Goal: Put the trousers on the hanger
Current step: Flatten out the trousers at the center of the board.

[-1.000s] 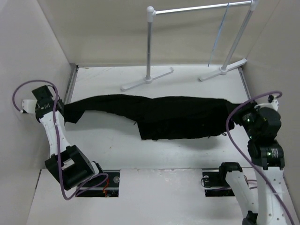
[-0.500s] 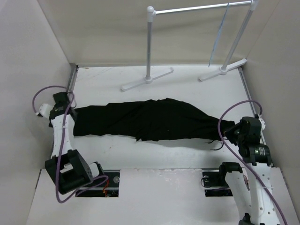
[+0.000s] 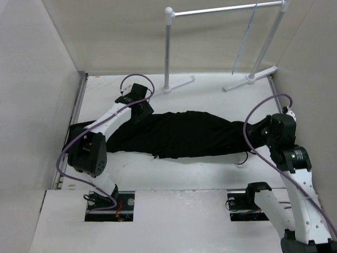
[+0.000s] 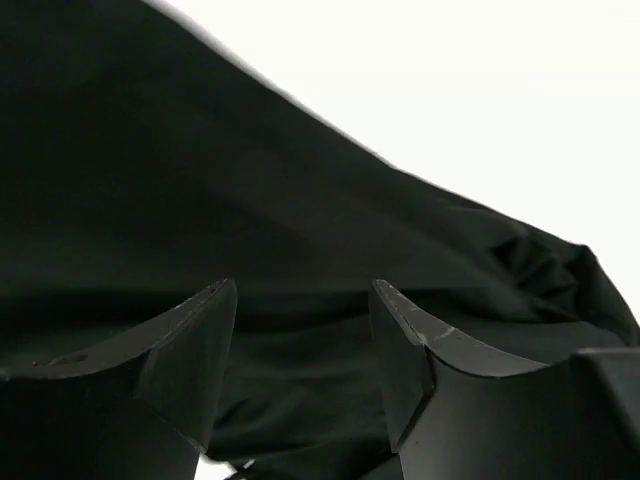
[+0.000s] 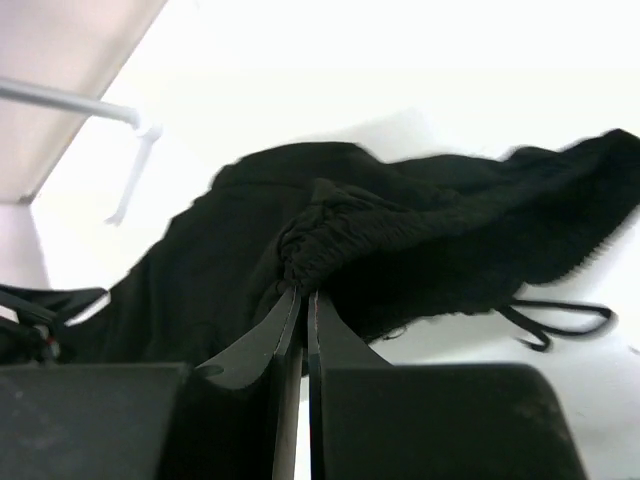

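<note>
The black trousers (image 3: pixel 179 134) lie stretched left to right across the white table. My right gripper (image 3: pixel 253 134) is shut on their gathered waistband (image 5: pixel 320 245) at the right end, with the thin drawstring (image 5: pixel 550 320) trailing beside it. My left gripper (image 3: pixel 141 112) is open and empty just above the upper left part of the trousers (image 4: pixel 250 200); its fingers (image 4: pixel 195 340) stand apart over the cloth. The pale-blue hanger (image 3: pixel 245 39) hangs from the rail of the white rack at the back right.
The white tube garment rack (image 3: pixel 168 47) stands at the back with T-shaped feet (image 3: pixel 166 89) on the table. Beige walls close in the left, right and back. A loose trouser leg end (image 3: pixel 79 129) lies at the far left.
My left gripper let go of the leg end at the far left and swung right and down over the trousers. My right gripper stayed shut on the waistband, sinking slightly lower.
</note>
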